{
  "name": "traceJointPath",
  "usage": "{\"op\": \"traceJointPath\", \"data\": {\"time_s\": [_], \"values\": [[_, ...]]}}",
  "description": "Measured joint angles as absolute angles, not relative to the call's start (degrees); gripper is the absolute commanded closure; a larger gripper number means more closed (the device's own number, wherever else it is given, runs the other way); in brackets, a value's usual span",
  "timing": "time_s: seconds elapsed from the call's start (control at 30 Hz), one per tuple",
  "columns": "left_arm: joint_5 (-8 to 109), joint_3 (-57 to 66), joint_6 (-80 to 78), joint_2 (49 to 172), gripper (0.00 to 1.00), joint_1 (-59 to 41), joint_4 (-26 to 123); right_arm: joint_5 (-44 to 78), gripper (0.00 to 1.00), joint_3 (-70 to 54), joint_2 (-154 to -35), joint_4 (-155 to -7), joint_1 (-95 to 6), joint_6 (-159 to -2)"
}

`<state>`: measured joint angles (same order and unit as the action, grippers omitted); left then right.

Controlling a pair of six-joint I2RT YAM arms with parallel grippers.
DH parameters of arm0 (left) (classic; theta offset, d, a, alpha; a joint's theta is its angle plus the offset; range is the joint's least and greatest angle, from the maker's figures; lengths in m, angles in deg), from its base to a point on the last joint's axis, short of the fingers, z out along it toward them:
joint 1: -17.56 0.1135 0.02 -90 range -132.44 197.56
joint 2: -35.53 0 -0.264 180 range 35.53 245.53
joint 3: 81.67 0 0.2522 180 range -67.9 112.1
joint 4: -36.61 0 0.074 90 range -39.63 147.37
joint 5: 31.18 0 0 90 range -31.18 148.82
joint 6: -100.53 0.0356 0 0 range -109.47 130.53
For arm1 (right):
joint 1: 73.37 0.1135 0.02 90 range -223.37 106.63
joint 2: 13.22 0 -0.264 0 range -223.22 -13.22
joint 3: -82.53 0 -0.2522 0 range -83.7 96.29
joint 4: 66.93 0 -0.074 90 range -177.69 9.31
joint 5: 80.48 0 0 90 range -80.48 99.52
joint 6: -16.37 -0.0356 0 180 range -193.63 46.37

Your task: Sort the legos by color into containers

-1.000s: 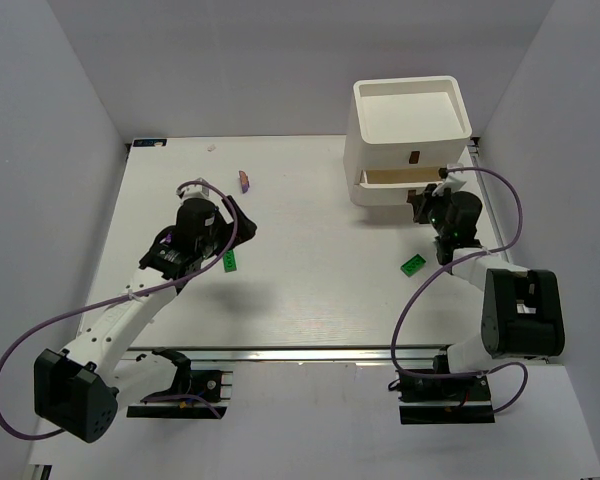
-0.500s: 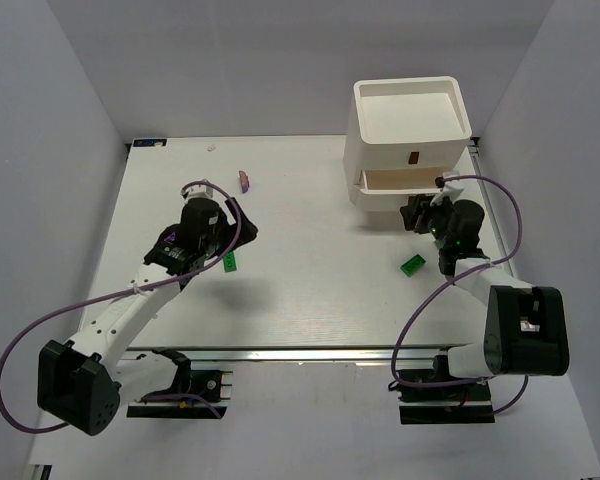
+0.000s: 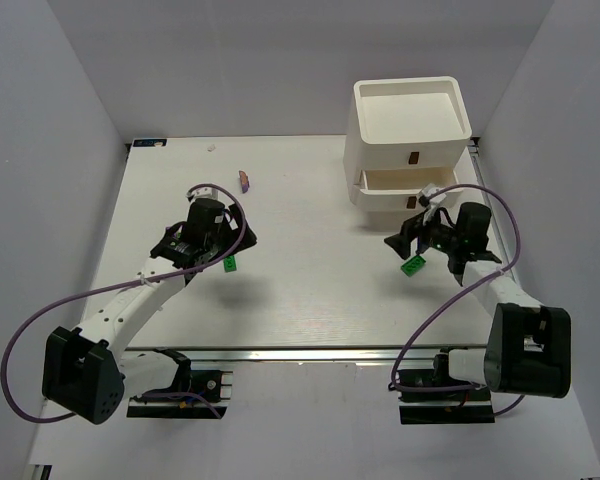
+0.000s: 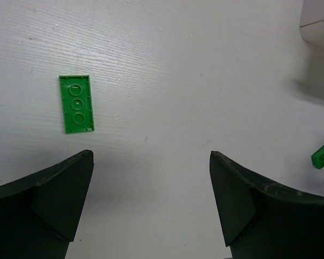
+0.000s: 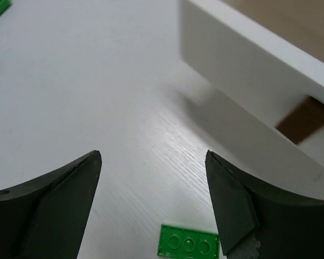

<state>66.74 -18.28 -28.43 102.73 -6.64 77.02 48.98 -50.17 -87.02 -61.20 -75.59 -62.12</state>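
Top external: your sorting looks barely begun — green legos loose, purple lego at eleven o'clock; left gripper and right gripper gape empty.

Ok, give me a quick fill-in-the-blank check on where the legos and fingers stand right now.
1. The right gripper, near a green lego, has its fingers ___.
2. The left gripper hovers by a flat lego coloured ___.
3. The lone lego near the table's far edge is ___.
4. The white unit has handles of dark ___.

Missing words: open; green; purple; brown.
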Motion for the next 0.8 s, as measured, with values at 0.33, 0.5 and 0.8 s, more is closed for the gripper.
{"op": "traceJointPath", "data": {"time_s": [0.33,0.5,0.8], "values": [[69.2,-16.6,-28.0,104.8,0.03,-6.6,81.3,60.8,0.38,-14.8,-108.0,-130.2,-75.6,17.0],[69.6,-16.3,-27.6,105.8,0.03,-6.6,82.7,49.8,0.27,-6.2,-117.6,-143.3,-76.0,31.9],[70.5,-16.6,-28.0,103.7,0.03,-6.6,83.8,40.9,0.15,-3.7,-118.6,-151.0,-76.0,38.2]]}}
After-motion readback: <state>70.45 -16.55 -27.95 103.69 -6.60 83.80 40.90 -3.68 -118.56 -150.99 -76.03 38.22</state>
